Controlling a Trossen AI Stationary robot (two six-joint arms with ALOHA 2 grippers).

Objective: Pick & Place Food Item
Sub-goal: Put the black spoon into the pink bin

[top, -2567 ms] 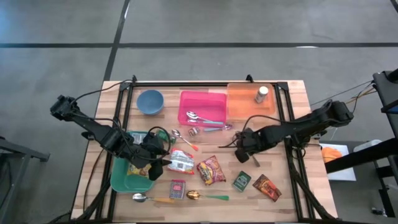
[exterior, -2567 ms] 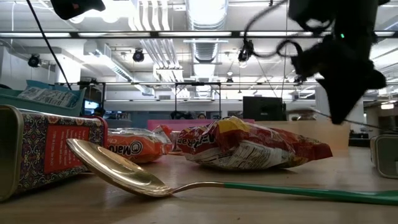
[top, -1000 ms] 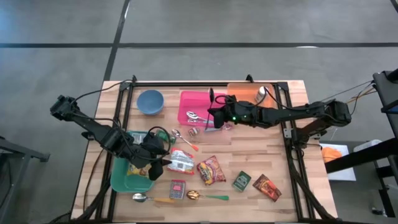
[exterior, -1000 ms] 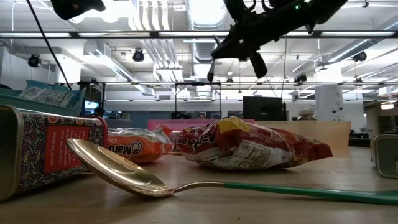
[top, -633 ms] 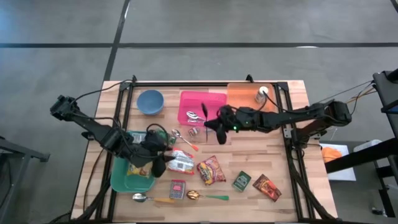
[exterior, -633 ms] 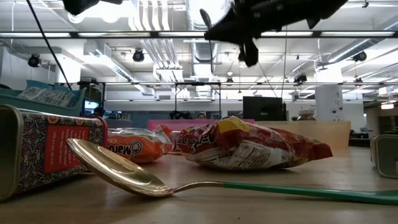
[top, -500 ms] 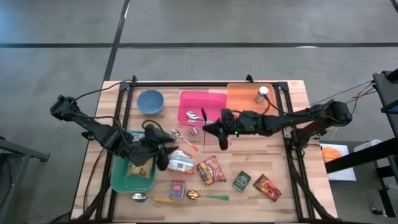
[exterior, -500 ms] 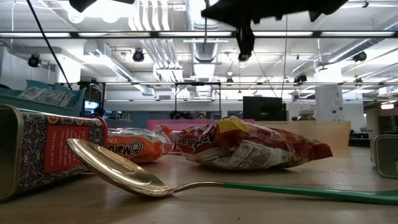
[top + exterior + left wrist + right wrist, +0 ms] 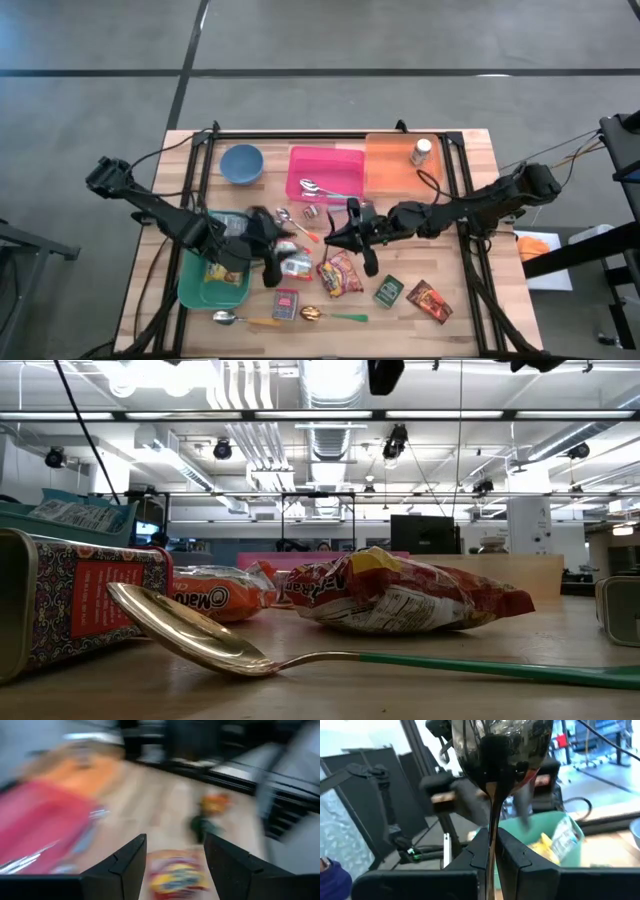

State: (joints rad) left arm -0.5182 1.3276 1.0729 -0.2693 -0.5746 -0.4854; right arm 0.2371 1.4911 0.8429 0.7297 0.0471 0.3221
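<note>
My right gripper [image 9: 342,237] hangs above the table's middle, shut on a dark shiny spoon [image 9: 500,750]. Below it a red snack bag [image 9: 340,272] lies flat on the wood, also seen in the low view [image 9: 400,595]. An orange-and-white packet [image 9: 293,262] lies to its left. My left gripper [image 9: 268,248] hovers open beside that packet, touching nothing; the red snack bag [image 9: 180,874] shows between its fingers. A green bin [image 9: 192,290] at the near left holds more packets [image 9: 218,272]. My right gripper pinches the spoon's handle [image 9: 493,817] between its two fingers. The fingers come level from the table's right side. The bowl [image 9: 501,755] stands out past the fingertips, and the whole spoon is lifted clear of the table.
A pink tray [image 9: 350,158] with spoons and an orange tray [image 9: 385,170] with a bottle [image 9: 421,151] stand at the far side, with a blue bowl [image 9: 241,163] left of them. Small tins and boxes [image 9: 389,291] and loose spoons [image 9: 330,316] lie near the front edge.
My right gripper has carried the spoon leftward to over the table's middle, rolling its wrist and rising out of the low view's top. My left gripper has shifted toward the table's right over the orange-and-white packet and tipped upward, staying open.
</note>
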